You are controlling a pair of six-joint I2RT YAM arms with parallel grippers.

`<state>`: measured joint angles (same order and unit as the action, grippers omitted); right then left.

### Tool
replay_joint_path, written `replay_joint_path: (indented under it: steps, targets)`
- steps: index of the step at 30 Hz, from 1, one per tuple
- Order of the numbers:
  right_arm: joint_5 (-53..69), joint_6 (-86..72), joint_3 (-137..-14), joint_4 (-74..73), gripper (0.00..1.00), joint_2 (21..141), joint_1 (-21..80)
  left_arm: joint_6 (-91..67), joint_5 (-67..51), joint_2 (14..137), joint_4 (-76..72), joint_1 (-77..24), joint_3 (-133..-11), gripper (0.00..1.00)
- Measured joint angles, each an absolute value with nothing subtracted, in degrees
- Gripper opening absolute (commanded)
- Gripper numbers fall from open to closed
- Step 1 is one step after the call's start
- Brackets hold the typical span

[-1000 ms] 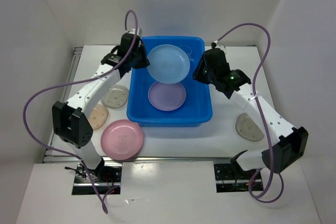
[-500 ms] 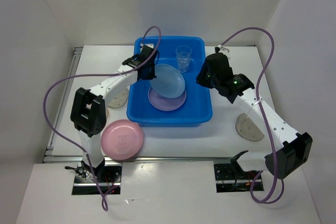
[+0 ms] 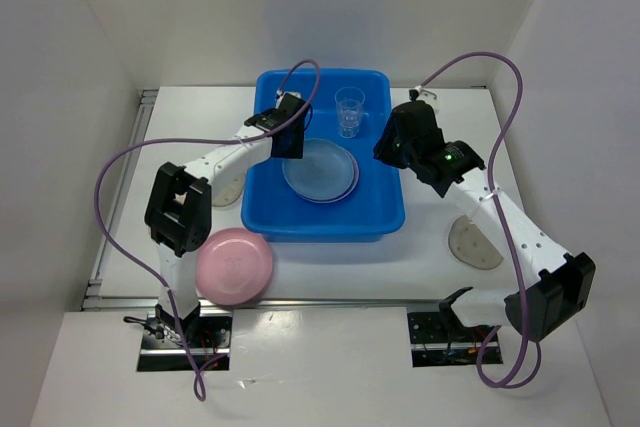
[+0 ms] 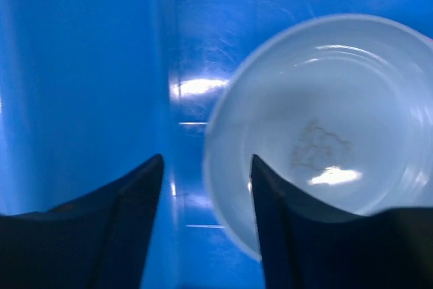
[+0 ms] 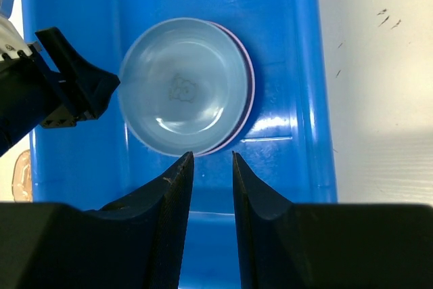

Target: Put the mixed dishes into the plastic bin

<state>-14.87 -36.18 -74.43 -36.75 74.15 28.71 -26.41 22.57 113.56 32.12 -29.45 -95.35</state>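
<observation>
Currently at the release end of a plate drop, by the look of it. Light blue plate (image 3: pixel 318 167) down flat inside the plastic bin (image 3: pixel 325 232), stacked on the lavender plate (image 5: pixel 249 99), with the clear cup (image 3: pixel 350 110) upright at the bin's far end. Left gripper (image 4: pixel 206 167) low inside the bin at the plate's left rim, fingers spread apart, holding nothing. Plate just right of it; touching or not, can't tell. Right gripper (image 5: pixel 210 160) hovering by the bin's right rim, looking down into it, fingers with a narrow gap, empty. Out on the table (image 3: pixel 430 267): pink plate (image 3: pixel 233 265) near left, speckled plate (image 3: pixel 474 243) right of the bin. Next, probably: lift the left gripper straight up clear of the bin wall, then lower the right one to the plate in the bin. Needs a rim pinch on a flat, shallow dish, so approach low from the edge.
</observation>
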Motion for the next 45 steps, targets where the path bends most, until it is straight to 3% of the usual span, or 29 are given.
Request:
replay_joint_path:
  steps: [2, 9, 17, 25, 35, 41, 45]
  targets:
    - [-14.6, -36.1, -74.4, -36.8, 0.35, 74.2, 28.7, -26.1, 23.5, 113.5, 32.2, -29.5, -95.3, 0.73]
    - [-6.7, -32.7, -74.4, -35.7, 0.35, 75.8, 30.4, -24.8, 25.3, 111.9, 33.4, -29.5, -98.2, 0.79]
    - [-1.4, -29.1, -74.4, -34.1, 0.36, 80.6, 52.6, -23.9, 25.7, 100.0, 32.9, -27.6, -104.0, 0.8]
    - [-1.0, -32.8, -70.3, -33.9, 0.36, 82.0, 67.1, -25.2, 26.7, 85.0, 32.2, -19.8, -93.7, 0.82]
    - [-3.1, -36.4, -63.9, -35.3, 0.38, 80.1, 67.9, -27.3, 29.6, 76.3, 44.6, -13.4, -70.5, 0.72]
    - [-9.8, -38.1, -63.6, -39.3, 0.39, 71.8, 68.0, -28.7, 29.5, 67.0, 51.2, -12.4, -67.2, 0.69]
    - [-12.2, -39.4, -64.5, -40.8, 0.39, 67.7, 68.0, -30.1, 28.4, 66.9, 53.6, -11.7, -67.2, 0.69]
